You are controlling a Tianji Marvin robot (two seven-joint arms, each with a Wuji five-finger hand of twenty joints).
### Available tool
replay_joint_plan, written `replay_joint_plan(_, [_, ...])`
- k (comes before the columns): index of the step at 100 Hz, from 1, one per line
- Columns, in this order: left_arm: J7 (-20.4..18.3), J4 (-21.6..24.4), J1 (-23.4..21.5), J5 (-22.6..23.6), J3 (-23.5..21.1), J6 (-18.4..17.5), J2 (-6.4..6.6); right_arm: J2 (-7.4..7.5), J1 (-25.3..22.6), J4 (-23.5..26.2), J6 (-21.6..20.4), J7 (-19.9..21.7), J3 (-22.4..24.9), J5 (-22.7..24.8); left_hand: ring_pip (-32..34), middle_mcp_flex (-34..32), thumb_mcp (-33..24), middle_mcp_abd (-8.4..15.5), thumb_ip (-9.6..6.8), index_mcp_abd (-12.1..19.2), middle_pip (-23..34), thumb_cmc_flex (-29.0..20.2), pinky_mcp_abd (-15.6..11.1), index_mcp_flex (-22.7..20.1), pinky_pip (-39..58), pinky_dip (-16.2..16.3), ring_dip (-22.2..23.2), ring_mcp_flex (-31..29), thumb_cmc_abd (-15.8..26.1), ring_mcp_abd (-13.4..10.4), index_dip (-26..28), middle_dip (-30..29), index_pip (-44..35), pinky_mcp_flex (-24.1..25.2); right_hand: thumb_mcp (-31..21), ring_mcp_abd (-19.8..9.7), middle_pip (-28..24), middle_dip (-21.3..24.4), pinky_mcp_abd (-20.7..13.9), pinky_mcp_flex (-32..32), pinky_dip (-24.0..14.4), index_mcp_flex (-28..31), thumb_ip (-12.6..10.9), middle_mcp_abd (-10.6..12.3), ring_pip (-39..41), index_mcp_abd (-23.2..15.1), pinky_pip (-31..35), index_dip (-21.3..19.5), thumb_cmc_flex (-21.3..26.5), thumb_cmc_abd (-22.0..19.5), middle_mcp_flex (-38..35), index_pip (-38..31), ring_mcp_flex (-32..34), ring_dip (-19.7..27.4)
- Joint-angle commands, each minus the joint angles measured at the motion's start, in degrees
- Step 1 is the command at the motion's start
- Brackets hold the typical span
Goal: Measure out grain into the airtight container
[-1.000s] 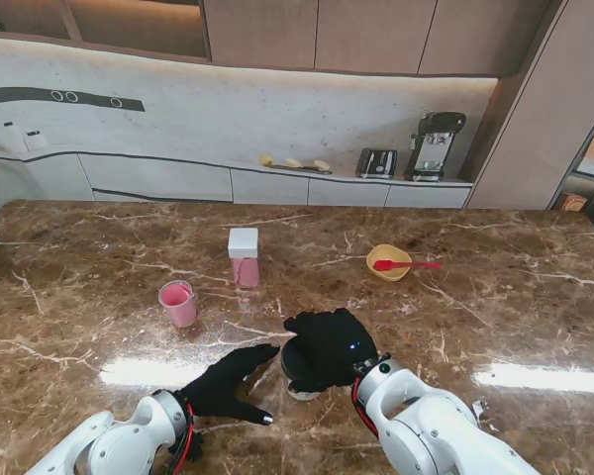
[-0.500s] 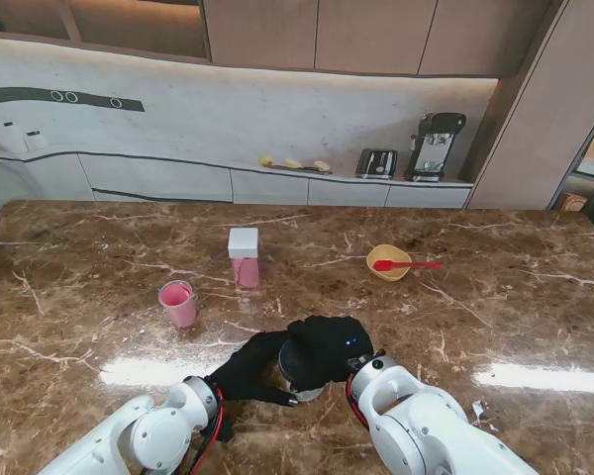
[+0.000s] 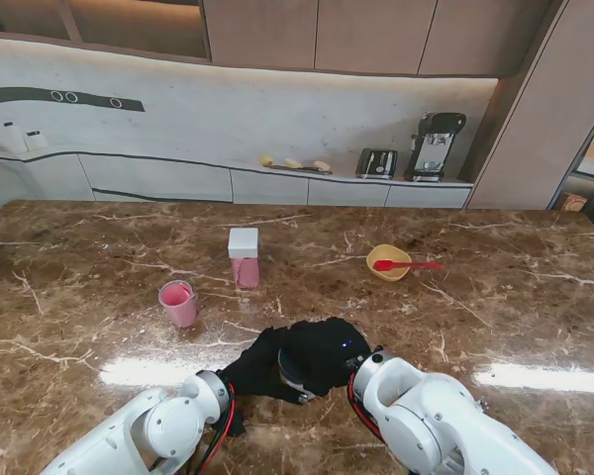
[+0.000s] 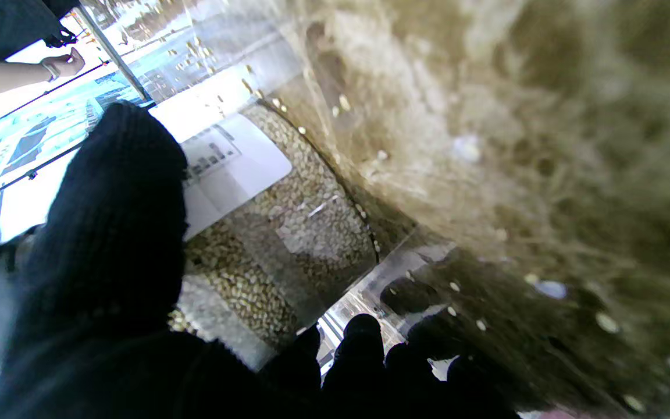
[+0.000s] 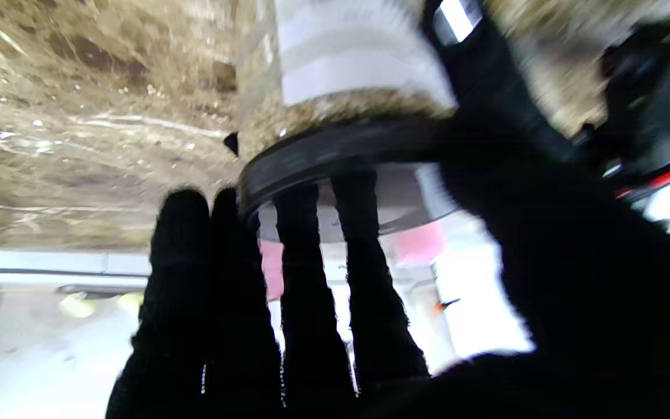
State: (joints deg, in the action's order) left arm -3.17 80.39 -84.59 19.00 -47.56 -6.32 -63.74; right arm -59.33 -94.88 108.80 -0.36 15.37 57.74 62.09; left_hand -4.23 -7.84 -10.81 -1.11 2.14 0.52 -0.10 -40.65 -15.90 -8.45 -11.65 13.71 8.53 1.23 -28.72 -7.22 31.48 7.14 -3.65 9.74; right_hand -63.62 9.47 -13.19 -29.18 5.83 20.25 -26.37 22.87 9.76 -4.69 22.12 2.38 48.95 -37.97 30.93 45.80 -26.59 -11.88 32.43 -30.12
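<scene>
Jar on table, near edge closest to me, roughly centre. Left hand against jar's left side; right hand on top, over lid. Grain inside jar. Cup farther from me, left of jar. Lidded container beyond cup, slightly right of it. Bowl far right of container, spoon resting in it, handle pointing right. Counter behind table, with toaster and coffee machine at its right end.

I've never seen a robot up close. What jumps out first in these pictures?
Two black-gloved hands, left hand and right hand, meet over a grain jar at the near edge of the brown marble table. Farther from me stand a pink cup on the left, a white-lidded container in the middle, and a yellow bowl with a red spoon on the right.
</scene>
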Motion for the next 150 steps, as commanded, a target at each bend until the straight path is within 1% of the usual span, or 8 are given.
replay_joint_plan(1, [-0.60, -2.32, -1.32, -0.17, 0.56, 1.00, -0.78, 1.27, -1.76, -0.23, -1.82, 1.55, -0.55, 1.18, 4.01, 1.82, -7.99, 1.22, 0.04, 5.53, -0.56, -5.17, 11.98, 2.60, 13.28, -0.61, 1.15, -3.11, 8.86, 8.87, 8.88, 1.43, -3.77, -8.51, -8.22, -9.48, -2.91, 0.92, -1.93, -9.70, -1.22, 0.46, -3.98, 7.15, -7.72, -2.90, -9.10, 1.12, 4.50, -2.46, 0.80, -0.79, -9.25, 5.62])
replay_joint_plan(34, [-0.04, -1.36, -2.72, 1.06, -1.27, -0.18, -0.49, 0.89, -2.41, 0.91, -0.73, -3.14, -0.07, 7.93, 4.34, 1.45, -9.04, 1.87, 0.61, 9.17, -0.08, -5.21, 12.19, 1.21, 13.70, 0.03, 2.31, -3.33, 9.21, 8.29, 14.88, 3.44, -10.67, -8.47, 28.90, -10.38, 2.41, 4.28, -4.67, -12.06, -4.82, -5.16, -5.40, 5.05, -10.32, 1.38, -16.72, 1.62, -10.60, -11.98, 7.15, 2.73, -14.06, 8.56])
replay_joint_plan(60, [-0.02, -1.13, -2.78, 1.47, -1.29, -0.66, -0.40, 0.83, -0.12, -1.22, 4.74, -5.16, -3.50, 14.47, 4.41, 1.46, -8.69, 1.80, 0.56, 9.02, -0.05, -5.49, 12.23, 1.33, 13.87, 0.42, 2.81, -3.32, 9.33, 8.25, 13.49, 4.18, -11.74, -8.38, 29.15, -12.48, -15.79, -10.82, -5.08, 12.41, -9.19, 6.18, -7.17, 6.37, 20.12, -1.87, 13.87, -7.32, -2.89, -10.77, -7.13, -10.68, 11.03, -11.29])
replay_joint_plan(77, [-0.35, -0.83, -2.81, 1.59, -1.35, -0.42, -0.29, 1.71, -0.29, 0.97, -5.32, 5.23, 0.10, 0.62, 4.38, 1.44, -8.79, 1.85, 0.52, 9.08, -0.07, -5.96, 12.22, 1.40, 13.88, 0.54, 2.95, -3.33, 9.36, 8.31, 12.67, 4.39, -11.88, -8.37, -2.61, -10.14, 2.24, 4.91, -8.57, -9.86, 4.98, -2.71, -3.46, 5.58, -12.45, -3.92, -15.24, 2.75, 3.54, -3.71, 7.34, 5.19, -16.17, 10.99])
replay_joint_plan(101, [-0.30, -0.84, -2.74, 1.66, -1.24, -0.61, -0.30, 1.17, -1.79, 0.98, -4.09, 0.29, 1.66, 4.44, 4.44, 1.40, -8.98, 1.82, 0.53, 9.20, 0.01, -6.07, 12.29, 1.39, 13.90, 0.70, 3.18, -3.35, 9.20, 8.28, 11.91, 4.74, -12.24, -8.34, 27.24, -10.22, 6.00, 8.36, -8.58, -13.69, 2.85, -7.57, -5.00, 3.92, -14.47, -0.54, -20.36, 3.25, -8.82, -12.28, 12.12, 7.22, -19.67, 12.43])
replay_joint_plan(126, [-0.19, -0.83, -2.74, 1.94, -1.23, -0.87, -0.27, 0.94, -0.31, -0.28, 1.78, -2.15, -1.14, 11.64, 4.47, 1.40, -9.25, 1.78, 0.55, 9.27, 0.02, -5.98, 12.25, 1.41, 13.91, 0.84, 3.38, -3.35, 9.07, 8.34, 11.33, 5.05, -12.70, -8.34, 29.36, -12.01, -15.29, -12.22, -5.86, 11.28, -12.64, 4.55, -6.18, 5.88, 20.42, -0.42, 13.72, -5.08, -7.17, -10.70, -5.45, -8.81, 7.97, -12.95])
replay_joint_plan(135, [-0.27, -0.80, -2.76, 2.06, -1.30, -0.86, -0.22, 1.25, 0.07, 0.10, -1.68, 0.96, -0.53, 7.94, 4.48, 1.38, -9.34, 1.83, 0.55, 9.32, 0.02, -5.96, 12.25, 1.41, 13.89, 0.86, 3.44, -3.36, 9.12, 8.34, 11.14, 5.12, -12.77, -8.33, 0.98, -9.94, -7.51, -5.42, -6.30, 5.61, -3.21, 4.21, -4.57, 6.58, 0.78, -3.04, 3.53, -2.38, 2.25, -5.82, -4.50, -4.51, 1.04, 0.58])
replay_joint_plan(150, [-0.24, -0.70, -2.98, 2.13, -1.60, -0.76, -0.20, 2.10, 0.72, 1.10, -8.22, 8.13, 1.55, -0.24, 4.55, 1.38, -9.36, 1.80, 0.58, 9.44, 0.07, -5.77, 12.13, 1.51, 13.91, 0.92, 3.60, -3.36, 9.13, 8.29, 10.86, 5.30, -12.76, -8.36, 4.84, -10.38, 8.98, 10.90, -11.01, -14.47, 6.53, -7.13, -3.57, 4.81, -19.77, -10.38, -21.71, 8.49, 0.71, -3.49, 13.77, 11.45, -27.48, 17.74])
